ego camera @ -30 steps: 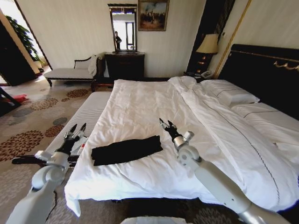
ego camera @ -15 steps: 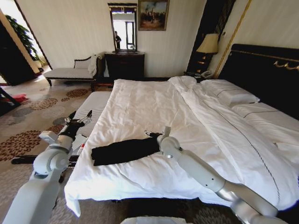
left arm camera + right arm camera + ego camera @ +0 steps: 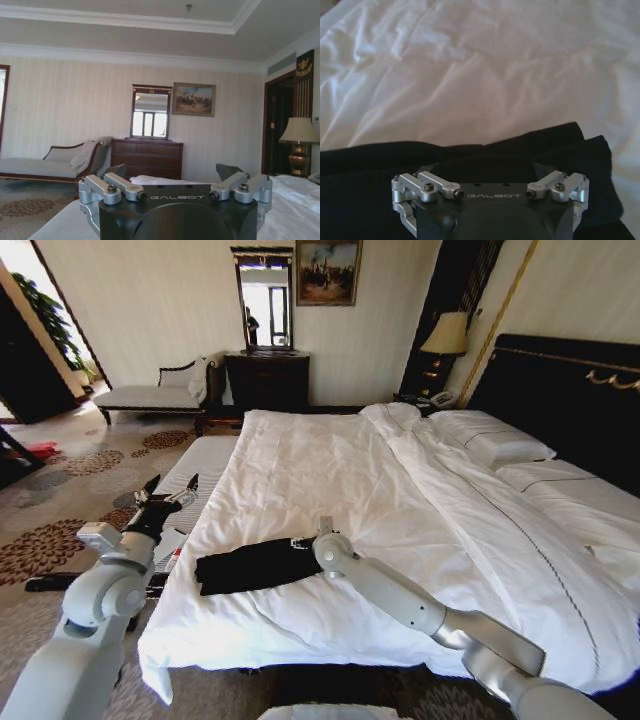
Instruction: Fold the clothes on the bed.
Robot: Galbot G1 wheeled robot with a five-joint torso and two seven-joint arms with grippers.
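My right end effector (image 3: 297, 542) is down on the black T-shirt (image 3: 250, 565), reaching across it from the right, with the arm stretched low over the white duvet. In my right wrist view the fingers spread wide apart over the dark cloth (image 3: 470, 165), and I cannot tell whether they have any of it pinched; the fabric lies beneath and ahead of them, with bare white bedding beyond. The T-shirt sits folded into a long, narrow band near the foot of the bed (image 3: 330, 470), lying crosswise on the duvet, close to the bed's left edge. My left end effector (image 3: 168, 490) hangs off the bed, raised above the narrow white-striped bench (image 3: 200, 472) that runs along the left side; its fingers stand open and hold nothing, pointing toward the far wall. In my left wrist view that end effector (image 3: 172, 172) faces the dark wooden dresser (image 3: 146, 158), the mirror (image 3: 149, 111) above it and the chaise (image 3: 50, 162) beside it. At the head of the bed the pillows (image 3: 490, 438) rest against the dark headboard (image 3: 570, 400).
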